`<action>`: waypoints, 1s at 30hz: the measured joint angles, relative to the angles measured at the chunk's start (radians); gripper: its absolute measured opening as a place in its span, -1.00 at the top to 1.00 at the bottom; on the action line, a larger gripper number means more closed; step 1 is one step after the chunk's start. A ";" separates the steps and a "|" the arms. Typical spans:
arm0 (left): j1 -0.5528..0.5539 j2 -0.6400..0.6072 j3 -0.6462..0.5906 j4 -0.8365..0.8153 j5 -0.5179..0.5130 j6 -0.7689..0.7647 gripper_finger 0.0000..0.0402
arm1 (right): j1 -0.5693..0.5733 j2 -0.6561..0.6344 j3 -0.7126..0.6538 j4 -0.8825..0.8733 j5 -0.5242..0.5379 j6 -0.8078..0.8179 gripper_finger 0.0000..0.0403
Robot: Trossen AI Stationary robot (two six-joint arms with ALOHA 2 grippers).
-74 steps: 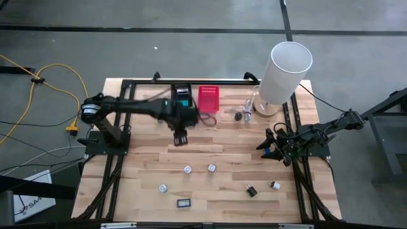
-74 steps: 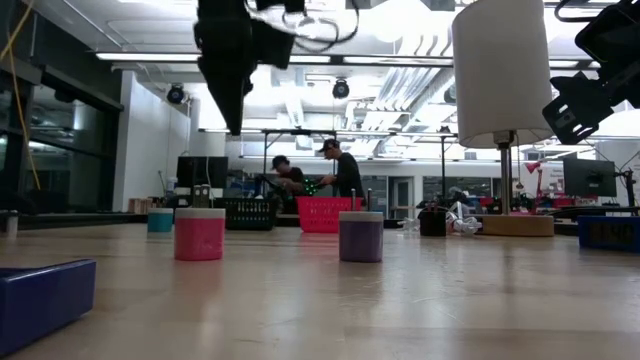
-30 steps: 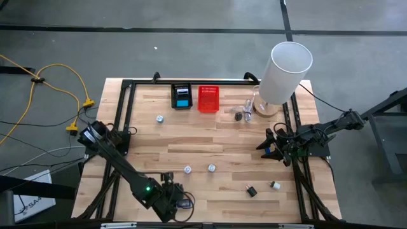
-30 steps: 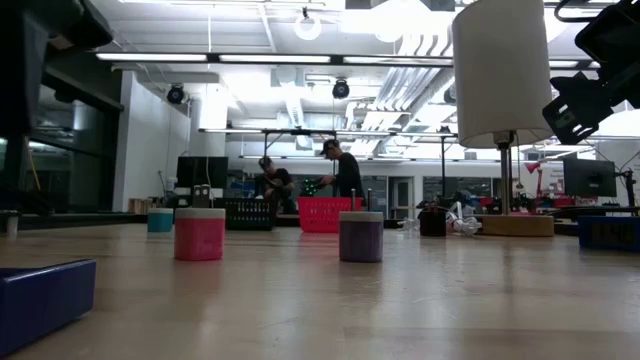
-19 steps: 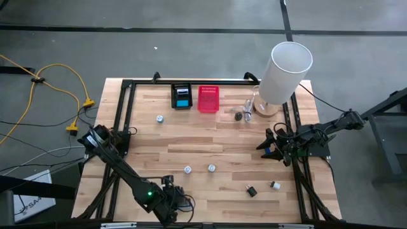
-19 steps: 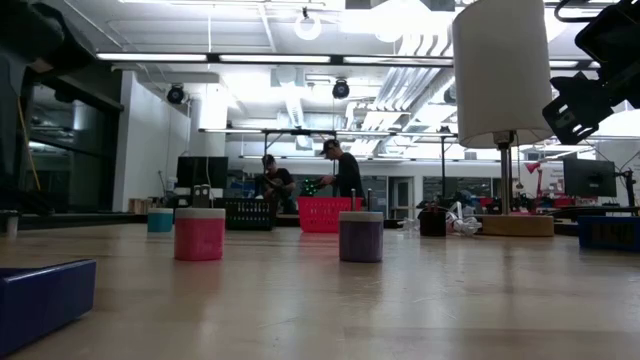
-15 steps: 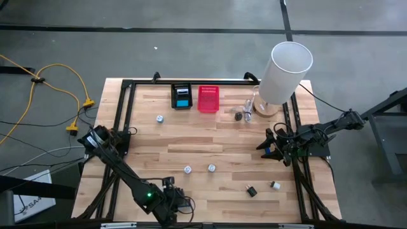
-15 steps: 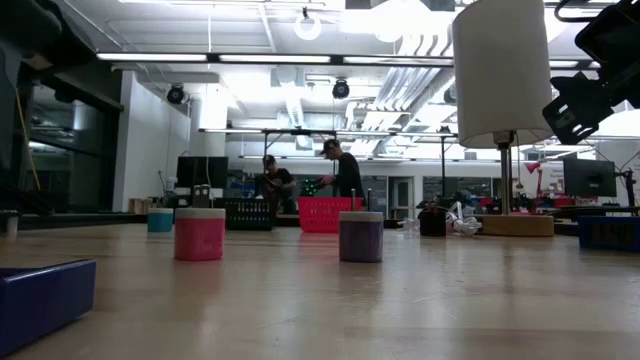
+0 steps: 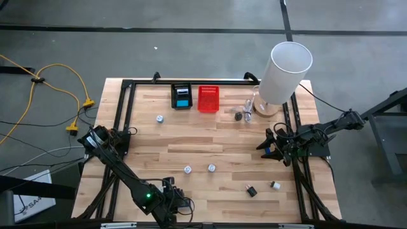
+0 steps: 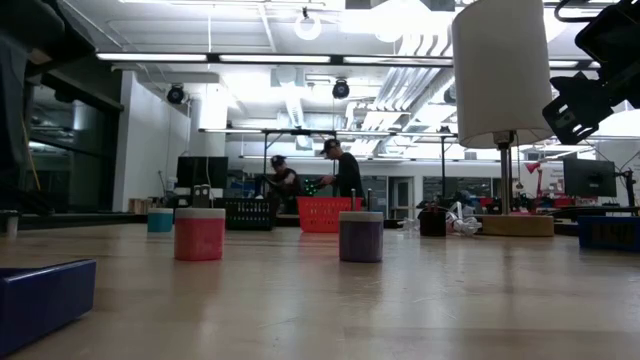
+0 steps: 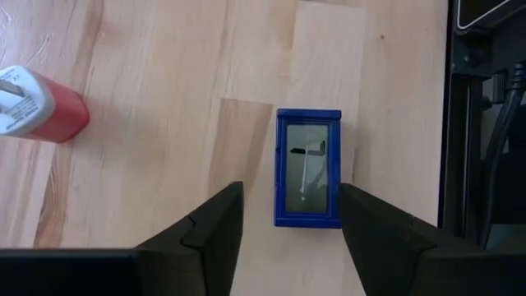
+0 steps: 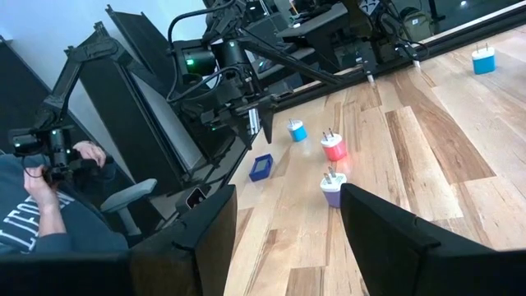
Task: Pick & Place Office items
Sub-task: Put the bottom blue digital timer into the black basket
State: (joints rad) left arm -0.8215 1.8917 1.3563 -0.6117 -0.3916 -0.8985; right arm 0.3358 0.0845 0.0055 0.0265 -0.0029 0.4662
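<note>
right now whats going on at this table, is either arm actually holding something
Neither arm holds anything that shows. The left gripper hangs open at the table's near edge, right above a small blue-framed tag lying flat on the wood, its fingers to either side and not touching it. A red plug adapter lies off to one side. The right gripper waits open at the right edge of the table. The red basket and black basket sit at the far edge.
</note>
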 joint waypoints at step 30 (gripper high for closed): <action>-0.015 0.090 0.000 0.072 0.002 -0.104 -0.04 | 0.000 0.000 0.000 0.000 0.000 0.000 -0.01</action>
State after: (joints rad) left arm -0.8368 1.9819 1.3563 -0.5399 -0.3897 -1.0026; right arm 0.3359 0.0843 0.0055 0.0261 -0.0032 0.4662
